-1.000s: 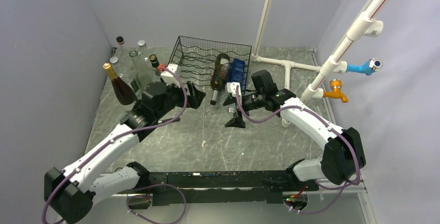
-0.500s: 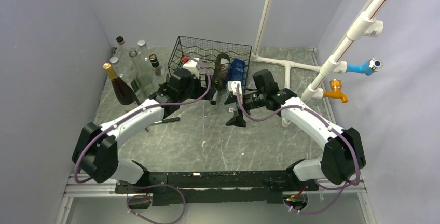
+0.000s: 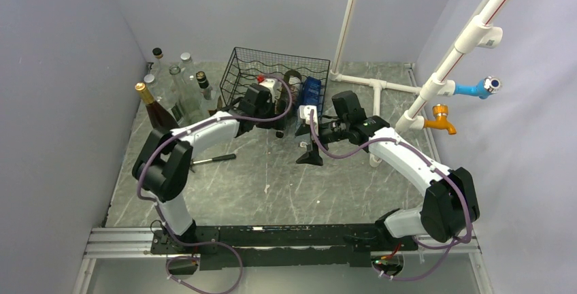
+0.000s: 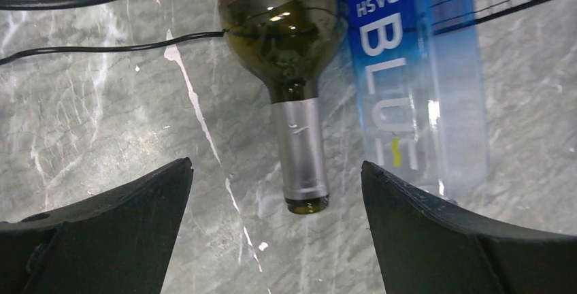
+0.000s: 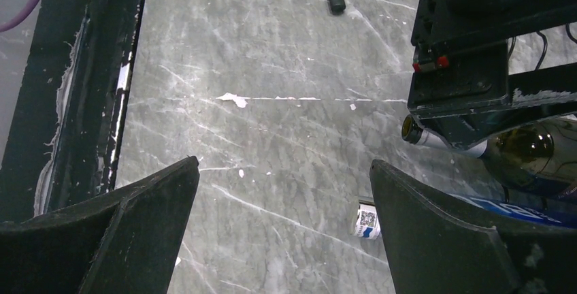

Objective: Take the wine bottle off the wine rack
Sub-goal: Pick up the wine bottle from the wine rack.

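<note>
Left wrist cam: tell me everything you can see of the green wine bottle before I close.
The wine bottle is dark olive-green glass with a silver foil sleeve on its neck. It lies on its side in the wine rack, black wires crossing its shoulder, neck sticking out over the grey marbled table. A blue bottle lies close beside it. The left pincer is open, straddling the neck without touching it.

Overhead view of the table (image 3: 272, 178); two close downward wrist views, wine bottle (image 4: 294, 69) in both.
</note>
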